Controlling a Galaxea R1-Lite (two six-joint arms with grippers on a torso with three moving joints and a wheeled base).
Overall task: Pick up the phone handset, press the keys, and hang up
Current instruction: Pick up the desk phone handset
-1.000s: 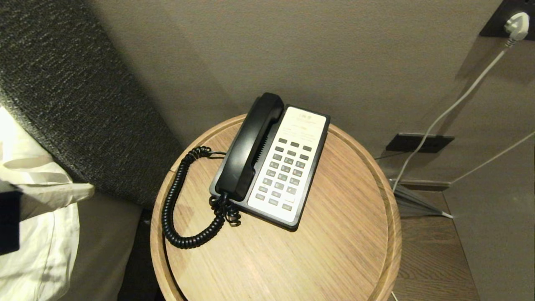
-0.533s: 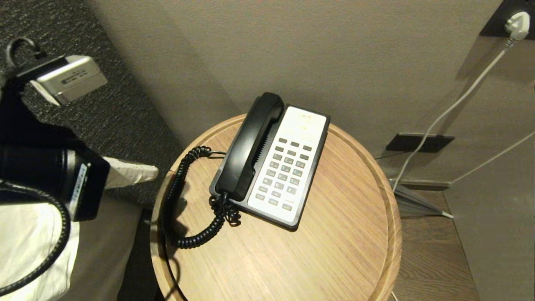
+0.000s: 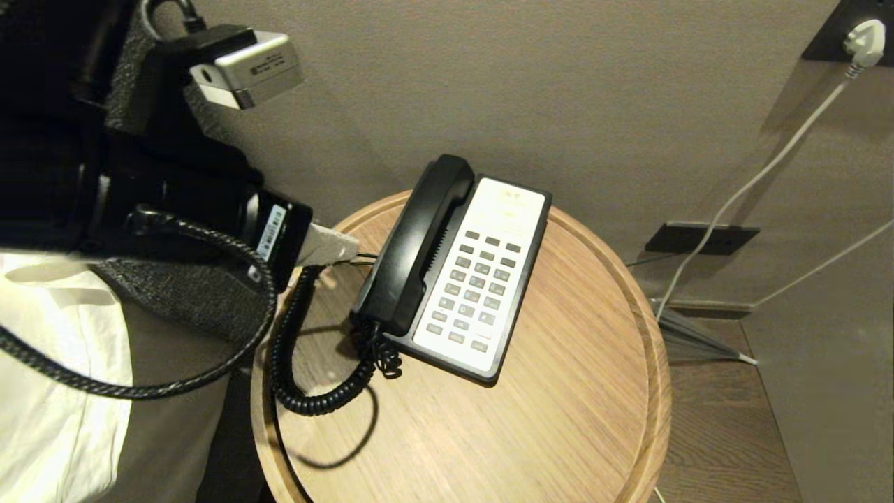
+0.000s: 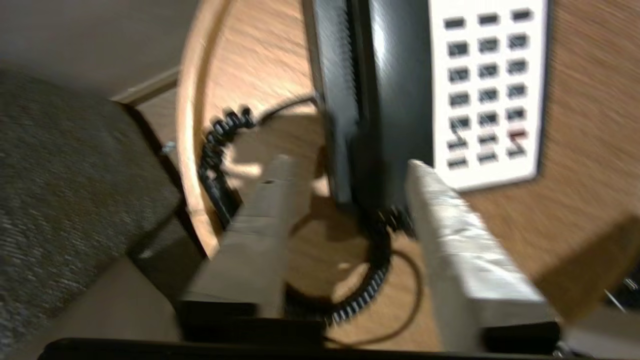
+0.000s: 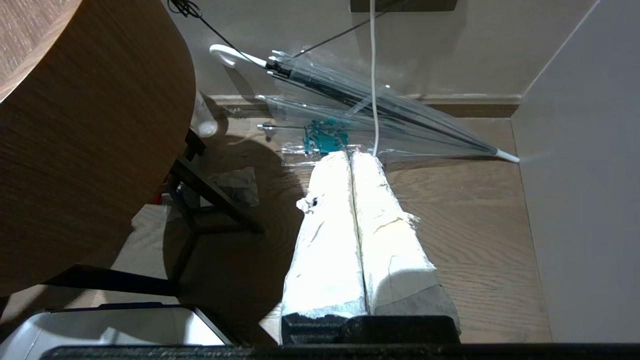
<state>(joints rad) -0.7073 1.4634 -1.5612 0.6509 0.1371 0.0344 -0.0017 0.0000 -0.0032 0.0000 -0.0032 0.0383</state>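
Head view: a round wooden table [image 3: 531, 419] fills the middle and lower part of the frame. The phone base [image 3: 520, 279] sits on it just above centre, lying diagonally. The handset [image 3: 415, 248] rests in its cradle along the base's left edge, and the keys [image 3: 478, 290] form a grid on the white faceplate to its right. The coiled cord [image 3: 293, 349] loops from the handset's lower end out toward the table's left rim. The left gripper [image 3: 335, 248] enters from the upper left on a black arm, its pale tip over the table's left edge, near the handset but apart from it. At the upper right a white plug [image 3: 862, 38] sits in a wall socket.

Left wrist view: the left gripper's [image 4: 345, 170] fingers [image 4: 260, 235] stand spread, nothing between them. The handset [image 4: 395, 100] lies beyond them at top centre, the keys [image 4: 487, 90] at upper right, the cord [image 4: 220, 145] at centre left.

Right wrist view: the right gripper [image 5: 352, 157] hangs above the floor beside the table [image 5: 90, 125], its white fingers [image 5: 325, 240] pressed together. A clear umbrella [image 5: 380, 115] lies on the floor beyond them.
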